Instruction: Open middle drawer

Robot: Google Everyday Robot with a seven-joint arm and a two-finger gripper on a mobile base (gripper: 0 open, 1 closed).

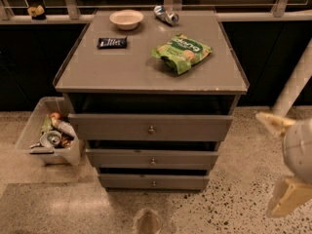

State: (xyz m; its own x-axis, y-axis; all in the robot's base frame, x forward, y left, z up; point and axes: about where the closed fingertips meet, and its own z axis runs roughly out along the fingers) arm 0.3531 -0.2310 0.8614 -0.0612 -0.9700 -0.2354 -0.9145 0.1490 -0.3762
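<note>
The grey cabinet (146,77) has three drawers stacked one under another. The middle drawer (122,159) is a flat grey front with a small round metal knob (152,161) at its centre. It sits between the taller top drawer (107,126) and the narrow bottom drawer (126,182). My gripper (267,165) is at the right edge of the view, a little higher than the cabinet top and well to the right of the cabinet. Its two cream fingers (273,123) are spread apart and hold nothing. It touches no drawer.
On the cabinet top lie a green snack bag (181,51), a white bowl (126,19), a dark bar (111,42) and a can (166,14). A clear bin of rubbish (46,135) stands on the floor at the left. A white pole (295,82) slants at the right.
</note>
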